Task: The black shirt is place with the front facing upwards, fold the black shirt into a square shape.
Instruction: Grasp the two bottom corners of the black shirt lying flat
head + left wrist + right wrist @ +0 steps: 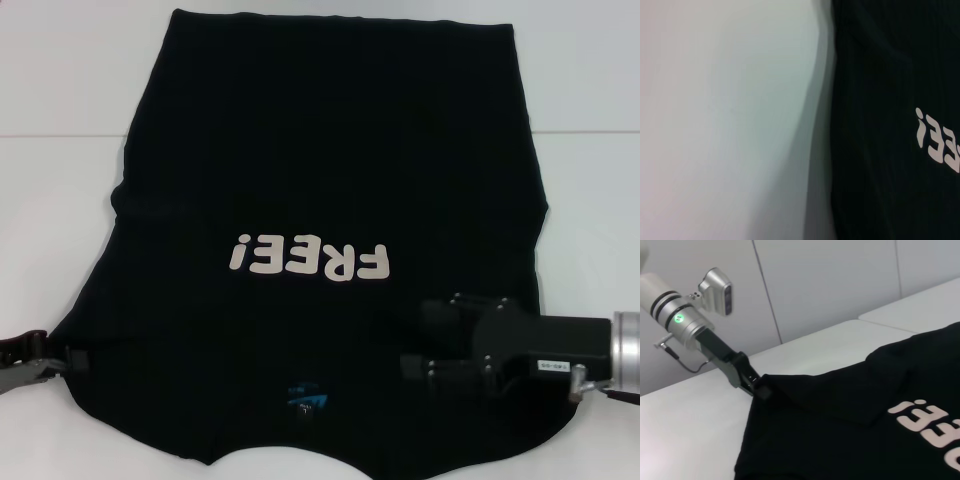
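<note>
The shirt [330, 180] is lying flat on the table [60, 90], collar near, hem far, long axis running near to far. The left gripper [757, 389] is closing on its near-left corner; a thin hold risks slipping. The right gripper [425, 368] is over the near-right chest, fingers open.

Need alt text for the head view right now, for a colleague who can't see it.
A black shirt with cream "FREE!" lettering lies front-up on a white table, collar nearest the robot. The left pincer is closing on the shirt's left edge; the right pincer rests over its lower right area.
</note>
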Tool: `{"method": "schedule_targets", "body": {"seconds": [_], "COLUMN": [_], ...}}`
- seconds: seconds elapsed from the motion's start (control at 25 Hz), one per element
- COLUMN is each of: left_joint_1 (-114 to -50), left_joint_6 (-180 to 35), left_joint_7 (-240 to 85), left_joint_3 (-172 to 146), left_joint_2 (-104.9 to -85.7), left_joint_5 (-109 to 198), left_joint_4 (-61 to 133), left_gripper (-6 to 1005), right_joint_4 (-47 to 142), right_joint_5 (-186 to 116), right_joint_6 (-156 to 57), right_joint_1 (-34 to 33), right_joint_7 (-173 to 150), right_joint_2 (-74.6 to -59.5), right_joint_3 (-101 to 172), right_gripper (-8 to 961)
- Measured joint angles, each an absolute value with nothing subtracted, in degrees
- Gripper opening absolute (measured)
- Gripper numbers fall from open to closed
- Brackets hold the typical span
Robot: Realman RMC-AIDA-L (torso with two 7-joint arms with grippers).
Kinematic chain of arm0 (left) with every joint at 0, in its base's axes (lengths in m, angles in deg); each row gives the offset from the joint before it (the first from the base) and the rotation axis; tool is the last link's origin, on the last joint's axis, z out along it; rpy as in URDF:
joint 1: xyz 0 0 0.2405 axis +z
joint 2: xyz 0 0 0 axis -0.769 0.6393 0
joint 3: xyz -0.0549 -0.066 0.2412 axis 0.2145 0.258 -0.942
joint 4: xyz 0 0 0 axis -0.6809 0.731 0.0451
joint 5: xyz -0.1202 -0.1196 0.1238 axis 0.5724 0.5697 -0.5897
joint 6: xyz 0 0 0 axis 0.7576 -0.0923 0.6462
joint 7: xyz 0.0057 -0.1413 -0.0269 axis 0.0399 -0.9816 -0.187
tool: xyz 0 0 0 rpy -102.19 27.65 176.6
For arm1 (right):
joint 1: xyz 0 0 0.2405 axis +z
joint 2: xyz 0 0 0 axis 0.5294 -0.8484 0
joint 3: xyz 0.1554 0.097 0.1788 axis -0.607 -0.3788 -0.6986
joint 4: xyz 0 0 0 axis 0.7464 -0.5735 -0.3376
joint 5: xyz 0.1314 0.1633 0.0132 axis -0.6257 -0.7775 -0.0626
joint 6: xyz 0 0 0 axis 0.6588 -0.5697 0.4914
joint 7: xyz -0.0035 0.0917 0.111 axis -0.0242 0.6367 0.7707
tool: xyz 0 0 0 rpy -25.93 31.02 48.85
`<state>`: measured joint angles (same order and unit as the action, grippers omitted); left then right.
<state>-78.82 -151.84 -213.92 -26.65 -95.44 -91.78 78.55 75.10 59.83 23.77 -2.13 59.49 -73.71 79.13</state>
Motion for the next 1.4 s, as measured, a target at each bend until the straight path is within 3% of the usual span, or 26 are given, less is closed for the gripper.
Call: {"method": "schedule_targets", "body": {"seconds": [0.16, 0.28, 0.4, 0.56, 0.68, 0.92, 1.4], "left_joint_1": [-78.9, -79.0, -79.0, -79.2, -79.3, -79.5, -79.7], "left_joint_6": [-152.0, -152.1, -152.7, -153.8, -154.1, -154.2, -154.6], "left_joint_7": [-213.6, -213.6, -213.5, -213.0, -212.2, -211.5, -211.5], "left_joint_3": [-26.7, -26.6, -26.5, -26.4, -26.3, -26.2, -26.2], "left_joint_2": [-95.44, -95.44, -95.42, -95.28, -95.20, -95.05, -95.00], "left_joint_5": [-91.7, -91.7, -91.7, -91.7, -91.7, -91.7, -91.2], "left_joint_4": [78.4, 78.2, 78.1, 78.2, 78.2, 78.2, 78.2], "left_gripper": [277, 164, 51, 23, 23, 24, 23], "right_joint_4": [79.0, 83.1, 86.3, 86.5, 86.1, 86.5, 84.6], "right_joint_5": [59.9, 60.0, 60.4, 65.6, 72.4, 86.6, 92.0], "right_joint_6": [25.6, 28.6, 32.1, 35.4, 36.9, 39.6, 35.5], "right_joint_1": [-3.4, -4.1, -4.3, -3.0, -1.3, 2.4, 4.3], "right_joint_7": [66.1, 76.6, 92.6, 117.2, 127.6, 130.4, 127.2], "right_joint_2": [-72.93, -70.92, -67.23, -60.98, -58.67, -59.42, -64.38], "right_joint_3": [79.2, 79.2, 79.1, 78.5, 76.8, 71.2, 71.8], "right_gripper": [900, 899, 898, 897, 896, 892, 884]}}
